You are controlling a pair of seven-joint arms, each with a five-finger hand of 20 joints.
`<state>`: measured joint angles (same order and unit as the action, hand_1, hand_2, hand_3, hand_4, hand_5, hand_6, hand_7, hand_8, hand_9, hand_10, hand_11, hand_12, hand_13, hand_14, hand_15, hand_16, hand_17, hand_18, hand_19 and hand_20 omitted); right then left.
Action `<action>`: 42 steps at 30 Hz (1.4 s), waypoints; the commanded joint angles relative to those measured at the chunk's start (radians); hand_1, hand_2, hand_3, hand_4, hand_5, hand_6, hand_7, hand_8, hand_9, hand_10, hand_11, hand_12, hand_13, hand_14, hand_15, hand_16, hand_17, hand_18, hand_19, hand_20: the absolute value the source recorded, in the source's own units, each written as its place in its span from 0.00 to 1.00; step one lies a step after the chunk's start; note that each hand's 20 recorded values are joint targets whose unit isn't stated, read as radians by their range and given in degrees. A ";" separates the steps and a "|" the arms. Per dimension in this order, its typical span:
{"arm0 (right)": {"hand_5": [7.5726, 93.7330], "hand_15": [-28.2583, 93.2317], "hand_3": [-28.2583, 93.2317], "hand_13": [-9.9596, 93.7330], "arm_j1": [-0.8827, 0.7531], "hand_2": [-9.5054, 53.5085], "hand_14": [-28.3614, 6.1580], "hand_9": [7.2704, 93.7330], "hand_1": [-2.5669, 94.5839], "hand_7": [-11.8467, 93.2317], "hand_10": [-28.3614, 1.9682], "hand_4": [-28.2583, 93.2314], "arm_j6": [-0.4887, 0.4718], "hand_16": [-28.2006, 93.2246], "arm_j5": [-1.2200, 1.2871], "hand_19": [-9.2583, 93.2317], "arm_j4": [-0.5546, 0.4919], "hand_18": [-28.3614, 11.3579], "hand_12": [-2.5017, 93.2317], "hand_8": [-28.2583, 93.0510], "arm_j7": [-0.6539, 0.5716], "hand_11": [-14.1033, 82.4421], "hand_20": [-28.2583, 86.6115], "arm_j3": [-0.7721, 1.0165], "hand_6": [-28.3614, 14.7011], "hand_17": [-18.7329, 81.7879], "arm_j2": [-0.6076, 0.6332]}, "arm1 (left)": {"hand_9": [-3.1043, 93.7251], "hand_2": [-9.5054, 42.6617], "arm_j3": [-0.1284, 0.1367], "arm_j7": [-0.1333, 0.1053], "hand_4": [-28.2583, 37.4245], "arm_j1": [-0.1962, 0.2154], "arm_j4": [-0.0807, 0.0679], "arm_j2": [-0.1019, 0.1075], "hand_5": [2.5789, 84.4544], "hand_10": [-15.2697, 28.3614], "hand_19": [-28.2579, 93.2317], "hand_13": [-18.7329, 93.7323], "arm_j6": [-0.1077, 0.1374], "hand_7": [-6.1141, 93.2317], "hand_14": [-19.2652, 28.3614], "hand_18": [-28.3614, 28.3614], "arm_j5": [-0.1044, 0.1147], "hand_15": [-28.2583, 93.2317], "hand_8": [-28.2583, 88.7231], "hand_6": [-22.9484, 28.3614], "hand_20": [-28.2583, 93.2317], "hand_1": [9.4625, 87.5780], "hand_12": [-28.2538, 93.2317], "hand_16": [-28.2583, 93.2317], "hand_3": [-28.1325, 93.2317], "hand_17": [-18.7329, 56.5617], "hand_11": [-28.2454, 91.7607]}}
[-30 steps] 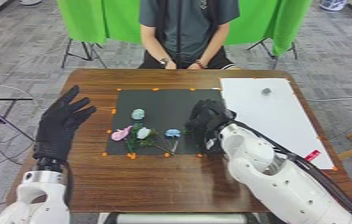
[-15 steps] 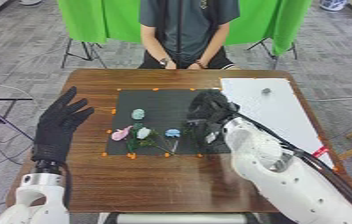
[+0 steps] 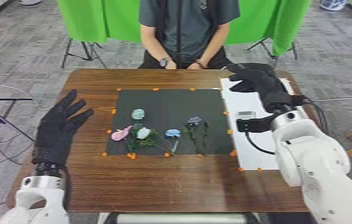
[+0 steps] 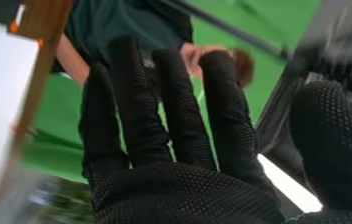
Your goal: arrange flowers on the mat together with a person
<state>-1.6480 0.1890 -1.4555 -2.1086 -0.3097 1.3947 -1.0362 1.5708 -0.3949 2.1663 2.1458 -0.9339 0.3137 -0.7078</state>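
Swung my right robot hand (image 3: 259, 82) off the right part of the black mat (image 3: 165, 103) since the earlier frames, and now it's over the far end of the white sheet (image 3: 254, 157). Wrist view has that hand open, fingers straight and nothing in them. On the mat I've got a purple-blue flower (image 3: 195, 121) on the right, with a light blue one (image 3: 173, 133) to its left, then white (image 3: 143, 133) and pink (image 3: 121, 134) just beside each other, and a pale green one (image 3: 138, 114) farther out. My left robot hand (image 3: 55, 131) is open too, left of the mat by the desk (image 3: 181, 182) edge.
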 commanded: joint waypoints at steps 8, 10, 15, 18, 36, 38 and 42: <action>0.44 0.41 0.93 0.41 -0.288 0.43 0.34 0.43 0.17 0.23 0.46 0.01 -0.093 0.32 0.477 0.55 0.000 0.13 0.15 0.13 0.201 0.22 0.32 0.142 0.68 0.24 -0.145 | 0.39 0.28 -0.004 0.039 0.00 0.010 -0.002 -0.021 0.42 0.70 0.61 0.41 -0.017 0.15 0.91 0.95 -0.014 0.50 0.17 0.55 0.36 0.17 0.30 0.20 0.88 0.13 0.37; 0.44 0.39 0.94 0.40 -0.312 0.42 0.36 0.42 0.16 0.23 0.47 0.01 -0.076 0.32 0.479 0.53 -0.008 0.13 0.15 0.13 0.212 0.21 0.31 0.147 0.69 0.24 -0.164 | 0.39 0.28 -0.003 0.039 0.00 0.009 -0.003 -0.023 0.42 0.70 0.61 0.41 -0.014 0.15 0.91 0.95 -0.011 0.50 0.17 0.55 0.36 0.17 0.30 0.20 0.88 0.13 0.37; 0.41 0.37 0.93 0.38 -0.355 0.41 0.37 0.40 0.14 0.23 0.48 0.00 -0.087 0.33 0.472 0.51 -0.014 0.15 0.15 0.13 0.228 0.20 0.31 0.166 0.70 0.23 -0.201 | 0.39 0.28 0.005 0.052 0.00 0.018 0.000 -0.030 0.42 0.70 0.62 0.41 -0.017 0.15 0.91 0.95 -0.017 0.51 0.17 0.55 0.36 0.17 0.30 0.20 0.88 0.13 0.37; 0.40 0.36 0.92 0.37 -0.374 0.42 0.37 0.39 0.13 0.22 0.49 0.00 -0.104 0.34 0.451 0.50 -0.017 0.15 0.15 0.13 0.225 0.19 0.31 0.174 0.70 0.22 -0.211 | 0.39 0.28 0.008 0.067 0.00 0.021 0.001 -0.039 0.42 0.70 0.62 0.41 -0.024 0.15 0.91 0.95 -0.025 0.51 0.17 0.55 0.36 0.17 0.30 0.20 0.88 0.13 0.37; 0.40 0.37 0.93 0.41 -0.392 0.42 0.32 0.41 0.14 0.23 0.52 0.00 -0.121 0.36 0.435 0.51 -0.008 0.15 0.15 0.13 0.232 0.20 0.33 0.184 0.71 0.22 -0.244 | 0.40 0.28 0.022 0.101 0.00 0.018 0.001 -0.065 0.42 0.72 0.63 0.42 -0.040 0.15 0.92 0.95 -0.045 0.52 0.17 0.55 0.36 0.17 0.29 0.20 0.88 0.14 0.38; 0.41 0.37 0.93 0.41 -0.386 0.42 0.32 0.41 0.14 0.23 0.52 0.00 -0.120 0.36 0.431 0.51 -0.006 0.15 0.15 0.13 0.230 0.20 0.33 0.181 0.71 0.22 -0.242 | 0.40 0.28 0.022 0.096 0.00 0.021 0.001 -0.062 0.42 0.72 0.63 0.42 -0.040 0.15 0.92 0.95 -0.041 0.52 0.17 0.55 0.36 0.17 0.29 0.19 0.88 0.14 0.38; 0.41 0.37 0.93 0.41 -0.377 0.42 0.31 0.42 0.14 0.23 0.52 0.00 -0.121 0.36 0.434 0.51 -0.003 0.15 0.15 0.13 0.234 0.20 0.34 0.177 0.71 0.22 -0.241 | 0.40 0.28 0.020 0.096 0.00 0.018 -0.001 -0.060 0.42 0.72 0.63 0.42 -0.041 0.15 0.92 0.95 -0.041 0.52 0.17 0.55 0.36 0.17 0.30 0.19 0.88 0.14 0.38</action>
<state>-2.0280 0.0776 -1.0151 -2.1125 -0.0914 1.5765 -1.2685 1.5923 -0.3023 2.1760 2.1459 -0.9913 0.2800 -0.7478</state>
